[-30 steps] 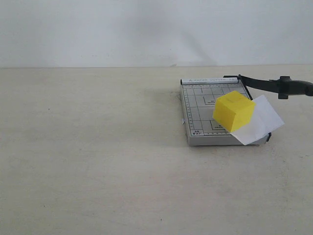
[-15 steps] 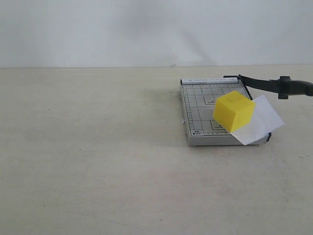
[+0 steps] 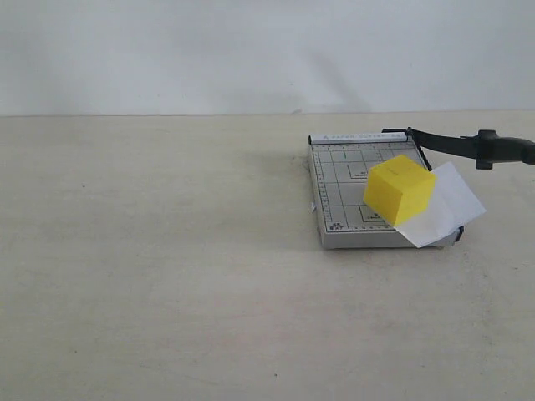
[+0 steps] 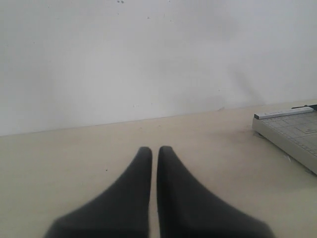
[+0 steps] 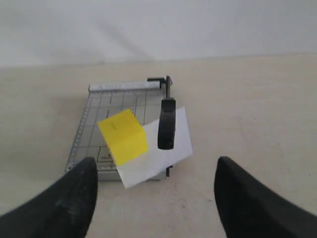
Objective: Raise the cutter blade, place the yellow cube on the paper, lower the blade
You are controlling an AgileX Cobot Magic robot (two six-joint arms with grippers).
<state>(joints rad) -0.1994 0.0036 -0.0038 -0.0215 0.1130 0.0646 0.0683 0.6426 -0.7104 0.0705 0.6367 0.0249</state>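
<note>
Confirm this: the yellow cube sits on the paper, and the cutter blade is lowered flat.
Wrong on the blade: the exterior view shows the cutter blade raised, its handle clear of the board. The yellow cube does sit on the paper.

change: none visible | cutter blade (image 3: pixel 493 149), yellow cube (image 3: pixel 399 190), paper (image 3: pixel 451 200) unmoved since a second ago

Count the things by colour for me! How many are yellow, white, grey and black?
Yellow: 1, the yellow cube
White: 1, the paper
Grey: 1, the cutter board
Black: 1, the cutter blade
Total: 4
</note>
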